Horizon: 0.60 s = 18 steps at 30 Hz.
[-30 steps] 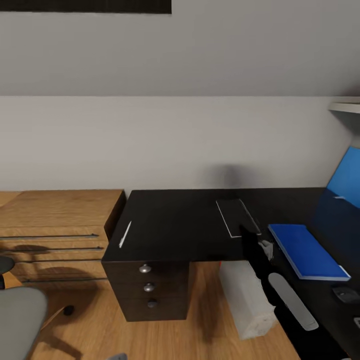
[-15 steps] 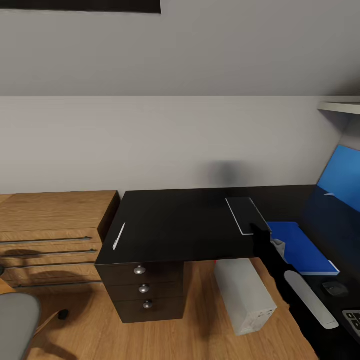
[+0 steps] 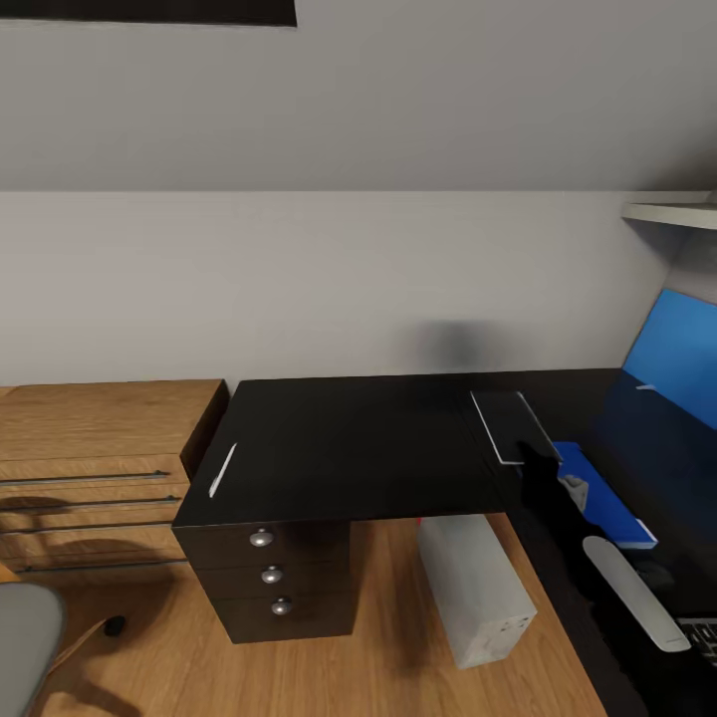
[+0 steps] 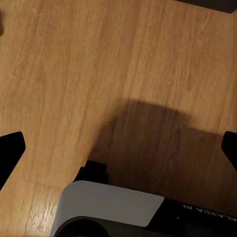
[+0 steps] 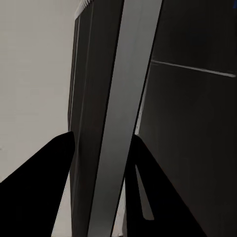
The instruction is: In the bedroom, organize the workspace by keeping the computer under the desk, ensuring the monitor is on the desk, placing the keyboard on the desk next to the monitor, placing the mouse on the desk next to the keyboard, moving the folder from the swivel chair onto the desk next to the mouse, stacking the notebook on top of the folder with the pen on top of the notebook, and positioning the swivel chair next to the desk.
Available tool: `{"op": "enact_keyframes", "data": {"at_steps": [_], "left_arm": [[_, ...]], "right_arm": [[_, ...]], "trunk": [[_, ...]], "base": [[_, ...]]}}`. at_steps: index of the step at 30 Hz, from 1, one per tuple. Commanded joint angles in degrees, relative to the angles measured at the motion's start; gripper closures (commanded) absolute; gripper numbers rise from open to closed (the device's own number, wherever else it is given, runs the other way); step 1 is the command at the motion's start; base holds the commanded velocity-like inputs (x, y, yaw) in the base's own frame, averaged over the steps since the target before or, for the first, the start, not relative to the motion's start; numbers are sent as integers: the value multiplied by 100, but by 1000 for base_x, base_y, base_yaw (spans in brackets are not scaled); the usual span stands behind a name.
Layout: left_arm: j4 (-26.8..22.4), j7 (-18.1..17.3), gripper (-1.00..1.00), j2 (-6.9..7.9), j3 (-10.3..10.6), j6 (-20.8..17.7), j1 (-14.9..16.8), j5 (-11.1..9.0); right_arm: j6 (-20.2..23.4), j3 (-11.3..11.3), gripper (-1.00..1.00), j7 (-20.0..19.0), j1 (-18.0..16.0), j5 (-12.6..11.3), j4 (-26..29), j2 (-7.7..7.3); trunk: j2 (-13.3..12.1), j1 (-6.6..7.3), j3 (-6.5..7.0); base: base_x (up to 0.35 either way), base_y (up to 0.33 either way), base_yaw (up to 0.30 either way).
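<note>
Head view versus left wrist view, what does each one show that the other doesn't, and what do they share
The head view alone takes in the black desk with the pen near its left end, the grey notebook held in the air by the right gripper, the blue folder at the right, the computer standing on the floor under it, and the wooden dresser beside it. The left wrist view alone gives the left gripper, its fingertips spread wide, hanging over a dark shadow. Both show the wooden floor.

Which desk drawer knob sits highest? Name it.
The top one of the three silver knobs on the desk, just under the desktop's front edge; the other two lie below it in a column.
</note>
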<state>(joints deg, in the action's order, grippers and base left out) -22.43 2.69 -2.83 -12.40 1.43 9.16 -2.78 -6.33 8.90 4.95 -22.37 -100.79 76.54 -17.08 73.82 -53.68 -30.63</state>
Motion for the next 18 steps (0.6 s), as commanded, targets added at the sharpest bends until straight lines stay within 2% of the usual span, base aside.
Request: {"op": "enact_keyframes", "data": {"at_steps": [1, 5, 10, 11, 12, 14, 16, 18], "left_arm": [[1, 12, -100, -2, -5, 15, 4, -29], [1, 12, -100, 1, -6, 15, 2, -29], [1, 12, -100, 1, -8, 11, 3, -29], [6, 12, -100, 2, -6, 8, 2, -30], [7, 12, -100, 2, -7, 8, 1, -30], [9, 12, -100, 0, -5, 7, 3, -29], [9, 12, -100, -1, -5, 7, 2, -29], [10, 12, -100, -5, -1, 7, 2, -31]], "right_arm": [[-51, -13, 100, 17, -4, -56, 3, -7], [-52, -134, 100, 21, -4, -48, -17, -14], [7, -453, 100, 40, -4, -42, -237, -51], [149, -625, 100, 71, -4, -22, -380, -173], [179, -654, 100, 88, -4, -22, -420, -215], [265, -807, 100, 174, -7, -25, -592, -417], [302, -885, 100, 212, -11, -23, -670, -505], [467, -987, 100, 262, -22, -15, -828, -680]], "trunk": [[3, 0, -6], [3, 0, -6], [3, 0, -6], [3, 0, -6], [3, 0, -6], [3, 0, -6], [3, 0, -6], [3, 0, -6]], "base": [[0, -18, 0], [0, -9, 0], [0, -2, 0], [0, 0, 0], [0, 0, 0], [0, 0, 0], [0, 0, 0], [0, 0, 0]]}}
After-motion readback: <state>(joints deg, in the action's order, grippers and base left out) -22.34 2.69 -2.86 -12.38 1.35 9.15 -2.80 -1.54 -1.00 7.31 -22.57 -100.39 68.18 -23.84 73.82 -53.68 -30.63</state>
